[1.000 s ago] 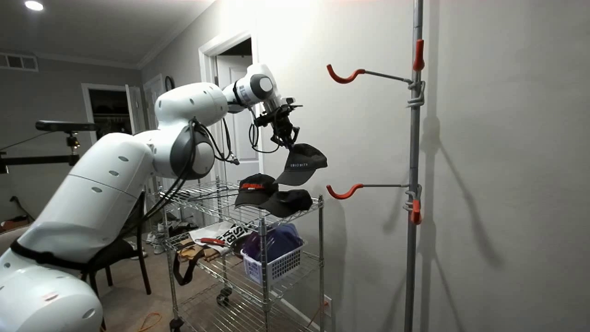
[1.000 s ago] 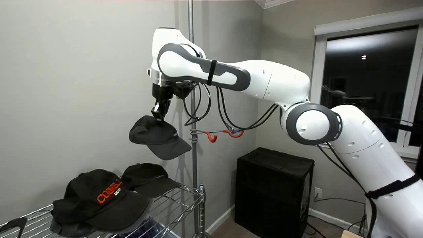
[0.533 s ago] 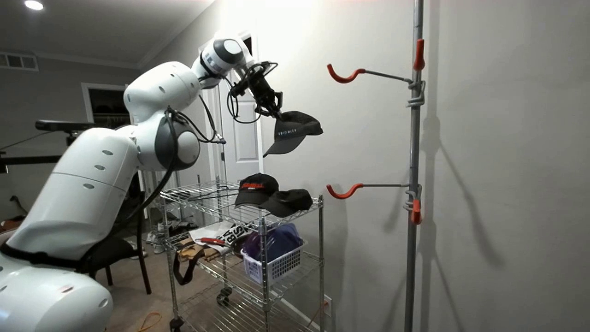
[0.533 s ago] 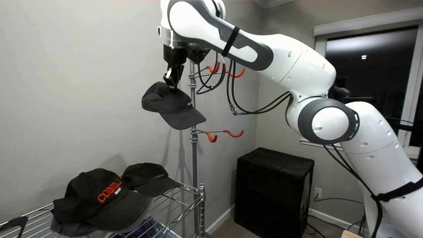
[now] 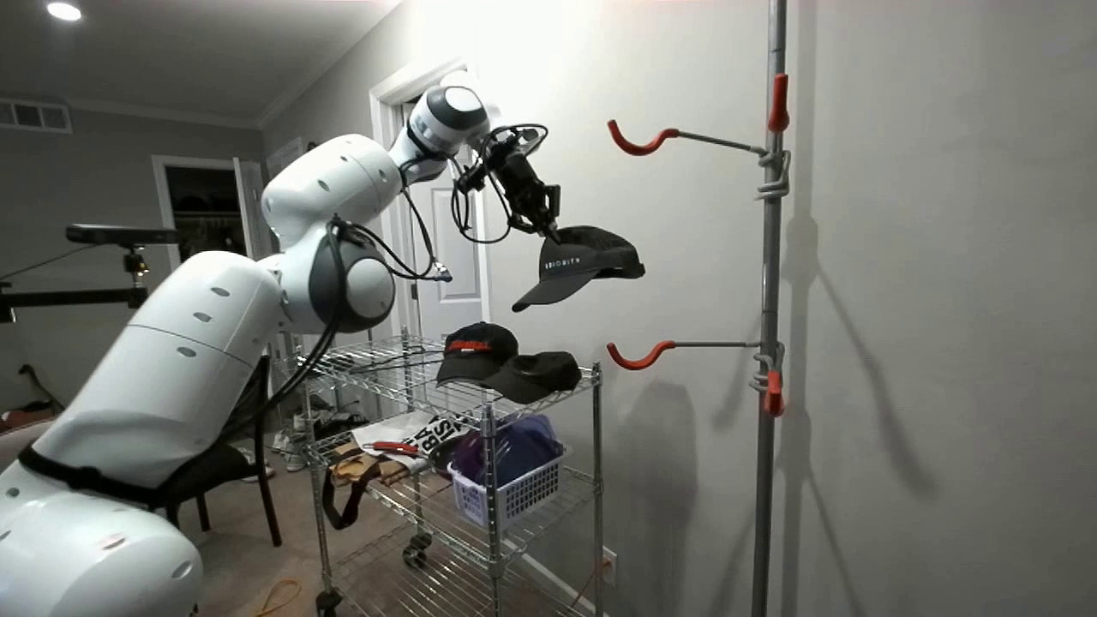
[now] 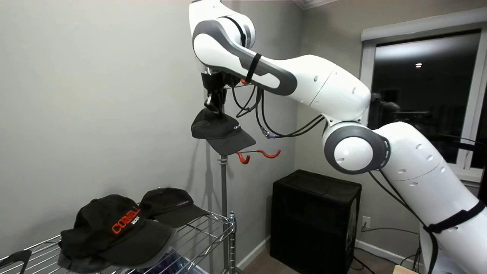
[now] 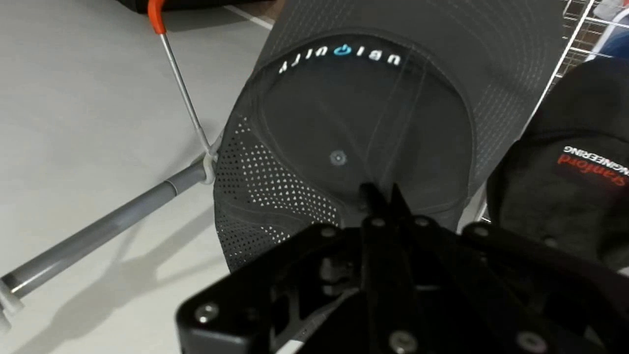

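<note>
My gripper [image 7: 385,194] is shut on the crown of a dark grey cap [image 7: 368,113] with white and blue lettering and a mesh back. The cap hangs in the air, brim tilted down, and shows in both exterior views [image 5: 596,253] [image 6: 217,127]. In an exterior view it is above and right of the wire shelf's top; in an exterior view it overlaps the pole [image 6: 223,190]. On the shelf lie a black cap with red lettering [image 6: 114,228] and a plain-looking dark cap [image 6: 165,205]. The wrist view shows a black cap with Stanford lettering [image 7: 565,187].
A grey vertical pole [image 5: 765,291] bears red-tipped hooks, an upper one [image 5: 638,147] and a lower one [image 5: 638,360]. The wire shelf [image 5: 548,411] holds a white basket [image 5: 523,497] below. A black box [image 6: 312,224] stands in the corner. Walls are close behind.
The gripper lifted the cap away from the shelf, then came down a little and moved toward the pole and hooks. The caps on the shelf have not moved.
</note>
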Controlling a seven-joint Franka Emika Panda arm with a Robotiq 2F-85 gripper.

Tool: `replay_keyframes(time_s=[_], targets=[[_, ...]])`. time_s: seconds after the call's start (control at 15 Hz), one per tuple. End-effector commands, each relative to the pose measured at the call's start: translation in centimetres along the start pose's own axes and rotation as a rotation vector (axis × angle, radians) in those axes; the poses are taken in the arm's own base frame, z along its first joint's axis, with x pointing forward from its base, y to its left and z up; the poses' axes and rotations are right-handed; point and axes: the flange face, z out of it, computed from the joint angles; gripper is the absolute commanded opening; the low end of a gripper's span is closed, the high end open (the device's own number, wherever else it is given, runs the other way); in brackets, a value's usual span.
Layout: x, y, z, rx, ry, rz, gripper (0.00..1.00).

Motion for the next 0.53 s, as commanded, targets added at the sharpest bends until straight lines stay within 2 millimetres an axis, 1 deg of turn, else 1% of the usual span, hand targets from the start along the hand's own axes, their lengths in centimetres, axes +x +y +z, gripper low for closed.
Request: replay_keyframes(time_s=[0.0, 0.2, 0.27, 0.4, 0.47], targets=[[0.3, 2.4, 2.4, 0.010, -0.024, 0.042, 0.01], [0.6, 3.9, 4.5, 0.037, -0.035, 0.072, 0.01], [0.7, 4.1, 5.3, 0.062, -0.048, 0.083, 0.01], [0.4, 3.6, 6.7, 0.081, -0.110, 0.116, 0.01], [0.1, 3.7, 7.3, 0.055, -0.152, 0.147, 0.01]])
